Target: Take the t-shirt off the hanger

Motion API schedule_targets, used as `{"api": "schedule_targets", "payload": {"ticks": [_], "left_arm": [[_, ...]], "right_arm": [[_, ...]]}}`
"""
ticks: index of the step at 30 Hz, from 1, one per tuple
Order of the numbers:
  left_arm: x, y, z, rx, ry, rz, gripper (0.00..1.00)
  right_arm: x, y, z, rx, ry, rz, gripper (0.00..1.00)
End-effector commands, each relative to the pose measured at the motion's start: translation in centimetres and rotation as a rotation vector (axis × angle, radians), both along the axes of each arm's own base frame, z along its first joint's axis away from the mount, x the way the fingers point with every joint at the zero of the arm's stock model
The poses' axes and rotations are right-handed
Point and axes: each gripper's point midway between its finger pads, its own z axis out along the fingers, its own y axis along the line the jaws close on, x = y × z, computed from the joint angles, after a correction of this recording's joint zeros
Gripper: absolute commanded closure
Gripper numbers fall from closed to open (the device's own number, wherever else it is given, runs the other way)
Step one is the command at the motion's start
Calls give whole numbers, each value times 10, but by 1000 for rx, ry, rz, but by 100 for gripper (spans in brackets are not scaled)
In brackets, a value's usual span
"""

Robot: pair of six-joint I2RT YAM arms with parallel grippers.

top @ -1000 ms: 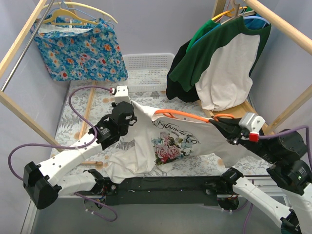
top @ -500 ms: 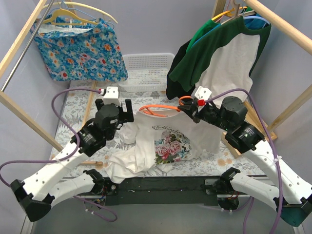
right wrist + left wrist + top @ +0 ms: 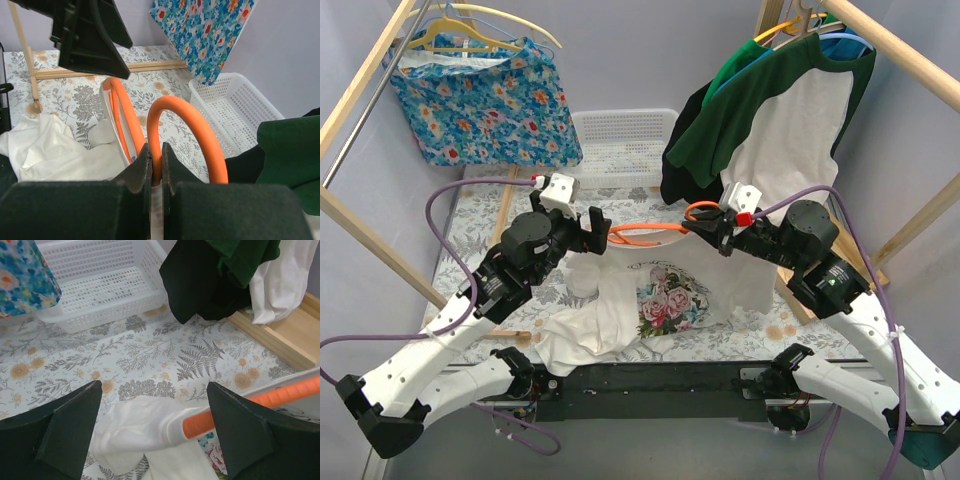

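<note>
The white t-shirt with a flower print sags from the orange hanger onto the table, bunched at the left. My right gripper is shut on the hanger's hook, which is pinched between its jaws. In the left wrist view a white sleeve still covers the end of the hanger arm. My left gripper is open just above that sleeve and holds nothing. In the top view it hovers at the hanger's left end.
A white mesh basket stands at the back. Green, black and white shirts hang at the back right. A blue flowered garment hangs at the back left. Wooden rack rails run along both sides.
My left gripper opened and let go of the t-shirt's shoulder. The right arm swung the hanger left and down, and the shirt slumped towards the table.
</note>
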Motion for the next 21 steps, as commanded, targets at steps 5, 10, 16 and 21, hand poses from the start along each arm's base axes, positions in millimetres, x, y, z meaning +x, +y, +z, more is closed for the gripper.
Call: {"api": "schedule_targets", "payload": {"ticks": [5,10,16,21], "left_arm": [[9,-3,-49,97,73,14,19],[3,-4,-61,85,108,-2,20],[1,-11,-81,84,153,-25,20],[9,0,-86,130,173,53,20]], "right_arm": [[-26,-23,74,127,-178,-8,99],[-23,-38,80,133,-201,-86,99],[-28,-51,98,212,-249,-127,99],[-28,-53,99,199,-251,-137,99]]}}
